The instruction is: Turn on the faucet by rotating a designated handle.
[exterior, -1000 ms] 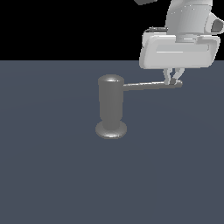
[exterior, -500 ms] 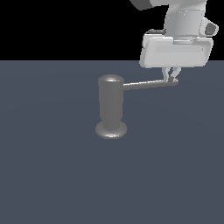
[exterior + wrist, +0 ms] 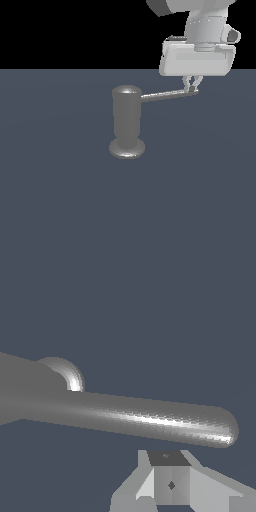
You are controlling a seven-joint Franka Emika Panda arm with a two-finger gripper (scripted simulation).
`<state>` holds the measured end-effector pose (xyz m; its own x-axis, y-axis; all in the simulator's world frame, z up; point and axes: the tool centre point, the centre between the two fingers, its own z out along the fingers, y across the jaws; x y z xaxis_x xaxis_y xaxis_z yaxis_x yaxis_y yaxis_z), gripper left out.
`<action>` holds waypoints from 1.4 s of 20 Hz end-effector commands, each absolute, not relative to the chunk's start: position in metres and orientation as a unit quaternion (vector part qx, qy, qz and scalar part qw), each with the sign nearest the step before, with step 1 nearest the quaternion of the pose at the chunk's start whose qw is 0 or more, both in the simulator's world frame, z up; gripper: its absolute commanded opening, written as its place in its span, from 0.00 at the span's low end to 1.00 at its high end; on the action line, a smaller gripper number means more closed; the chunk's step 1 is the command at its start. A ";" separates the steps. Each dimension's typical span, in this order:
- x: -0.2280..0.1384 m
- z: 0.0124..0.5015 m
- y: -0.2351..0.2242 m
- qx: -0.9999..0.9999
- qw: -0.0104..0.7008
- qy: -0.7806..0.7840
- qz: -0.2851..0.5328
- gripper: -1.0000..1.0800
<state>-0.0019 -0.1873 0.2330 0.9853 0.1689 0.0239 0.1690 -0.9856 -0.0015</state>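
The faucet (image 3: 127, 120) is a dull grey upright cylinder on a flared round base, standing on the dark floor in the middle of the exterior view. Its handle (image 3: 169, 94), a thin grey rod, sticks out from the top toward the exterior view's right. My white gripper (image 3: 191, 88) hangs over the rod's tip with its fingertips (image 3: 187, 84) close together, touching the tip from the side and not clasped around it. In the wrist view the handle (image 3: 150, 421) runs across the picture from the faucet (image 3: 20, 386), with the closed fingers (image 3: 170, 481) right beside the rod near its rounded end.
A flat dark grey floor (image 3: 60, 200) spreads all around the faucet. The white arm (image 3: 205, 25) comes down from the exterior view's upper right.
The gripper has shifted toward the exterior view's left and slightly up. The handle tip has swung a little the same way with it.
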 end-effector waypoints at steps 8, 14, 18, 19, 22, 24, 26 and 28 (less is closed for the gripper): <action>0.018 0.232 -0.188 -0.997 0.001 -0.079 -0.011 0.00; 0.037 0.231 -0.184 -0.997 0.001 -0.078 -0.010 0.00; 0.049 0.229 -0.181 -0.997 0.001 -0.076 -0.009 0.00; 0.052 0.229 -0.180 -0.997 0.001 -0.076 -0.008 0.00; 0.061 0.228 -0.178 -0.997 0.001 -0.075 -0.008 0.00; 0.066 0.228 -0.177 -0.997 0.000 -0.075 -0.007 0.00; 0.072 0.227 -0.176 -0.997 0.000 -0.074 -0.007 0.00; 0.077 0.227 -0.175 -0.997 0.000 -0.073 -0.006 0.00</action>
